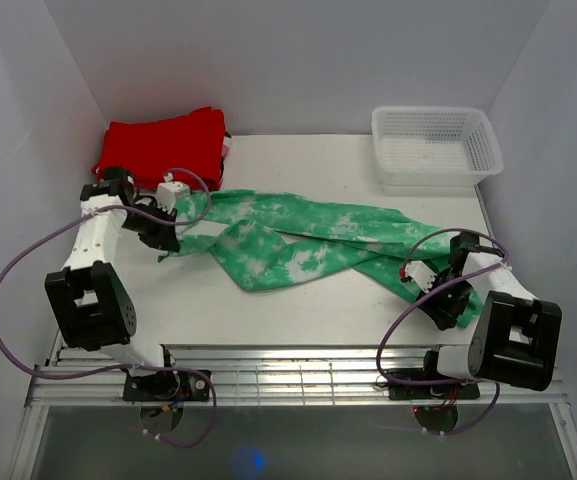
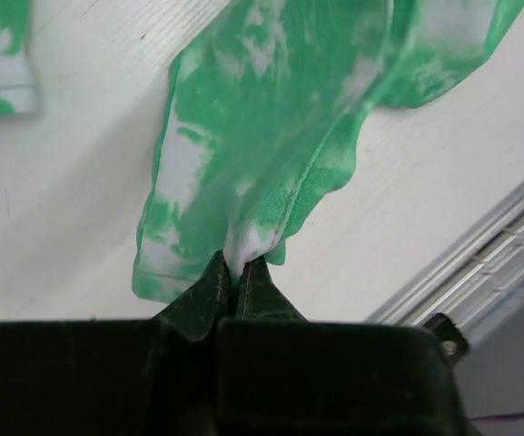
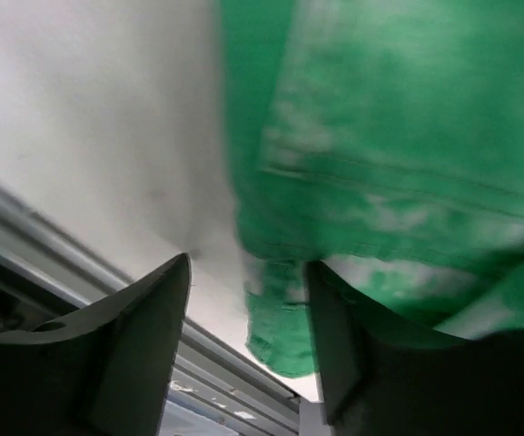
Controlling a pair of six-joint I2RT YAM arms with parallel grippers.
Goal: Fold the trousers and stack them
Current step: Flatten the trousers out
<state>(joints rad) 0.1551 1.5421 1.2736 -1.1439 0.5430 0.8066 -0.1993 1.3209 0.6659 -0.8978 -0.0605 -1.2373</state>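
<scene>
The green tie-dye trousers (image 1: 298, 245) lie stretched left to right across the white table. My left gripper (image 1: 173, 240) is shut on their left end. In the left wrist view the fingertips (image 2: 239, 263) pinch a bunched fold of the cloth (image 2: 271, 109), which hangs out over the table. My right gripper (image 1: 430, 290) is at the trousers' right end near the front edge. In the right wrist view it (image 3: 248, 272) is open, jaws wide apart. A green hem (image 3: 284, 336) lies between them, close to the right finger, and is not clamped.
A folded red garment (image 1: 163, 145) lies at the back left corner, just behind the left arm. A white mesh basket (image 1: 433, 145) stands at the back right. A metal slatted rail (image 1: 288, 370) runs along the table's front edge.
</scene>
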